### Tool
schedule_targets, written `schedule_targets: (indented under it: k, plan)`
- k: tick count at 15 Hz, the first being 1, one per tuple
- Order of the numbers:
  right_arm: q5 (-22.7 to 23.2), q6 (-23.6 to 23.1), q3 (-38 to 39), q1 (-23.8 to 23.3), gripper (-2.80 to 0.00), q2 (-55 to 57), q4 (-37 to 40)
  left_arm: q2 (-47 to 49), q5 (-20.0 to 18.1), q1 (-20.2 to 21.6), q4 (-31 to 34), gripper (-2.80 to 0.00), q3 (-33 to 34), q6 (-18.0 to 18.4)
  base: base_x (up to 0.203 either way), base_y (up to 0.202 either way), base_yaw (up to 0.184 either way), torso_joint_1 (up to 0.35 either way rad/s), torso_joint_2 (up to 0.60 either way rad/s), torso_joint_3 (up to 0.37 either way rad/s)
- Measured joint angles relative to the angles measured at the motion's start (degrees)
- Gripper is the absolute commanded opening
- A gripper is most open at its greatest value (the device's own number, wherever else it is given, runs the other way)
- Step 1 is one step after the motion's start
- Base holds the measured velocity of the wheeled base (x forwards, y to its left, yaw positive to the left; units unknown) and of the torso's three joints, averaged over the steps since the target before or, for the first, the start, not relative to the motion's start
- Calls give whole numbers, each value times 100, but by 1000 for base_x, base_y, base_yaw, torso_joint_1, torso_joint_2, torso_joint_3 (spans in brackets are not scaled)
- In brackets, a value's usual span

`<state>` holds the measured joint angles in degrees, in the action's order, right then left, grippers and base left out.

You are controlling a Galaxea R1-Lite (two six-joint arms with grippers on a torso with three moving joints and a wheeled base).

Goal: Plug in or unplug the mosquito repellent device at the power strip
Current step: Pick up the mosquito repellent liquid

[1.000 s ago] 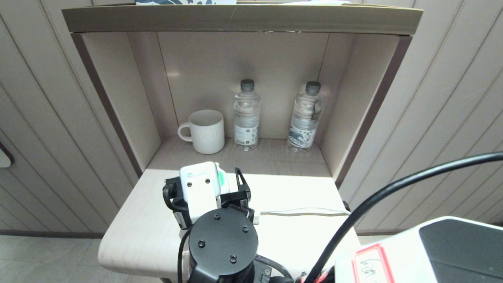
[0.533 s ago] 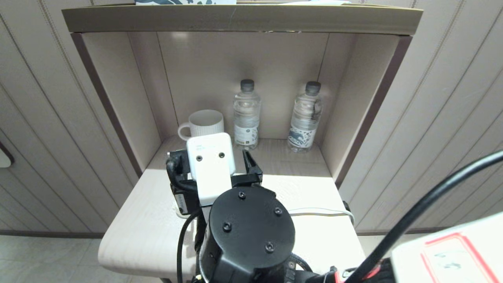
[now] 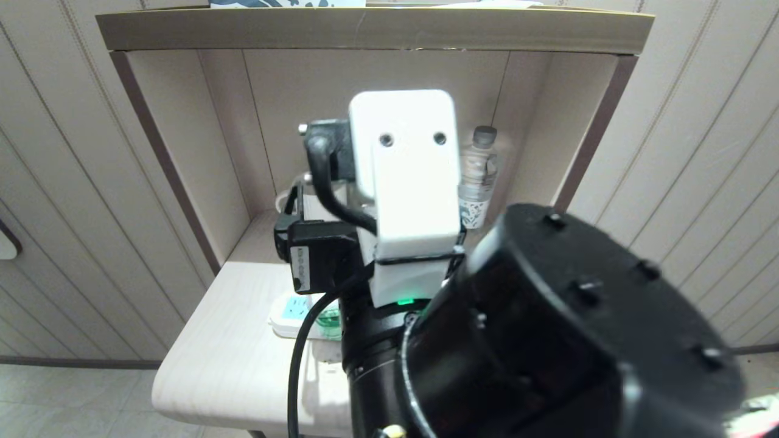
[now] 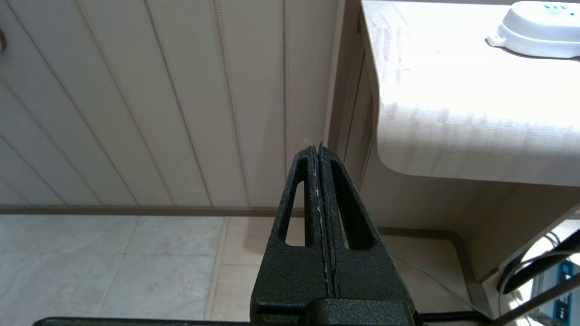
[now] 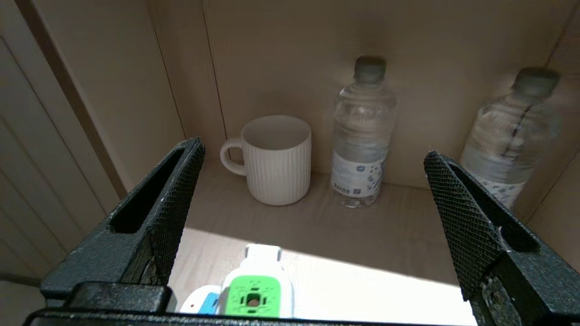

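One white, green-topped mosquito repellent device (image 5: 253, 294) stands on the power strip (image 5: 201, 302); right gripper (image 5: 312, 213) jaws spread.

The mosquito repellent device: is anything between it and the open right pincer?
Nothing visible. In the right wrist view the mosquito repellent device stands on the power strip, below the right pincer, with only empty space between its fingers.

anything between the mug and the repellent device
Nothing: in the right wrist view only bare shelf surface lies between the mug and the mosquito repellent device.
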<state>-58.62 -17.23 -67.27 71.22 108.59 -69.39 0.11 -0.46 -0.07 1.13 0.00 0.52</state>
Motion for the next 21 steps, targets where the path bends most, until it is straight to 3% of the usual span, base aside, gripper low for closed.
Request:
schedule_targets:
  k: [6, 7, 10, 15, 18, 21]
  plan:
    - [330, -291, 478, 38, 0, -1127, 685, 0, 2, 0, 2, -280, 0, -1, 0, 0, 0, 0, 0, 0]
    - [390, -313, 578, 43, -280, -1282, 817, 0, 2, 0, 7, -280, 0, 0, 0, 0, 0, 0, 0, 0]
    - [449, -398, 732, 88, -280, -1740, 1201, 0, 2, 0, 2, -280, 0, 0, 0, 0, 0, 0, 0, 0]
    - [741, -539, 977, 26, -280, -2624, 2642, 0, 2, 5, 0, -280, 0, 0, 0, 0, 0, 0, 0, 0]
    - [1686, -492, 1220, -394, -280, -3201, 3794, 0, 2, 0, 2, -280, 0, 0, 0, 0, 0, 0, 0, 0]
    - [2680, -384, 1363, -1210, -280, -3678, 4783, 0, 3, 2, 2, -280, 0, 0, 0, 0, 0, 0, 0, 0]
